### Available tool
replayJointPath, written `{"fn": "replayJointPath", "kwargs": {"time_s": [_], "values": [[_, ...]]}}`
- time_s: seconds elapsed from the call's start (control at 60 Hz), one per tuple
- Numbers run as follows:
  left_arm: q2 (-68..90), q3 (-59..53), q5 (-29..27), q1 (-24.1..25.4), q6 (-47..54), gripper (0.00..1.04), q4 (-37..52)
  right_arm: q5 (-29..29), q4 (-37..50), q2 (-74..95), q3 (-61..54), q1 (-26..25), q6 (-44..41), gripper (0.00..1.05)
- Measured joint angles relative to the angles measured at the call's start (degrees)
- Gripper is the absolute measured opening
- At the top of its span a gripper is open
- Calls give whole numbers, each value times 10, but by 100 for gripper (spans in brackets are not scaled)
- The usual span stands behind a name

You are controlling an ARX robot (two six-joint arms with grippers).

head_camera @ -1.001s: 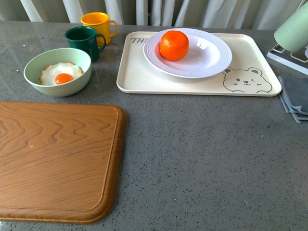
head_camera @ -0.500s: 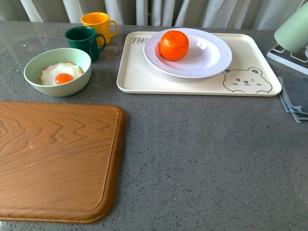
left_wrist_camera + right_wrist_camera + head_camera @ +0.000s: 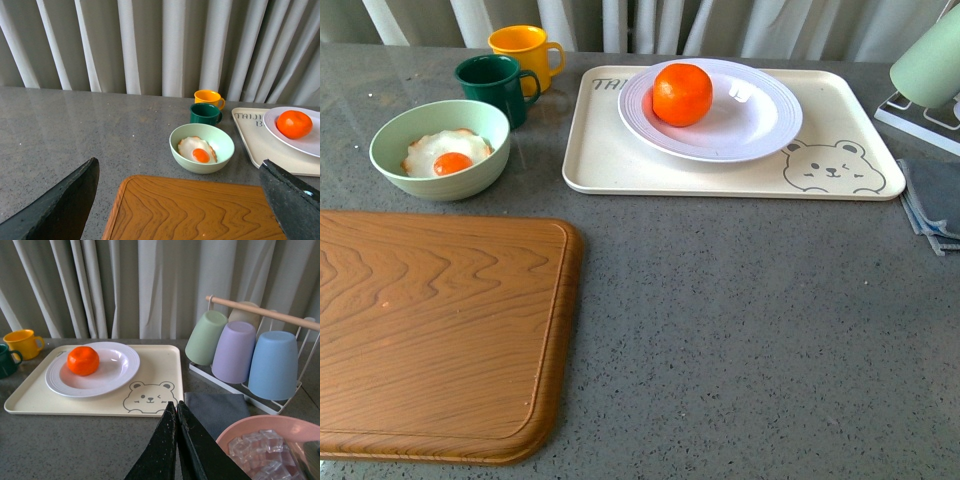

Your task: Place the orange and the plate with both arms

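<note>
The orange (image 3: 682,94) sits on the plate (image 3: 750,125); left pincer (image 3: 180,210) spread wide, right pincer (image 3: 176,415) pressed together.

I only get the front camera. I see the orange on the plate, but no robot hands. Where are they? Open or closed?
Observer: The left hand is back out of your picture, spread wide open and holding nothing.
Kid: And the other one?
Observer: The right hand is shut tight and empty, pointing toward the tray.
Kid: Is anything hiding near it?
Observer: Yes, a pink bowl full of ice cubes sits close by it, outside your picture.
</note>
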Motion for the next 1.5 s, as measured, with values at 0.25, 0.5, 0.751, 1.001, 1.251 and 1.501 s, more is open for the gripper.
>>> {"fn": "replayJointPath", "kwargs": {"time_s": [0.25, 0.5, 0.751, 1.001, 1.251, 1.501], "values": [[0, 0, 0, 0, 0, 96, 0, 0, -56, -59, 0, 0, 0, 2], [0, 0, 0, 0, 0, 96, 0, 0, -103, -104, 0, 0, 0, 2], [0, 0, 0, 0, 0, 96, 0, 0, -149, -149, 0, 0, 0, 2], [0, 0, 0, 0, 0, 96, 0, 0, -234, -233, 0, 0, 0, 2], [0, 0, 0, 0, 0, 96, 0, 0, -235, -233, 0, 0, -1, 24], [0, 0, 0, 0, 0, 96, 0, 0, -235, -234, 0, 0, -1, 77]]}}
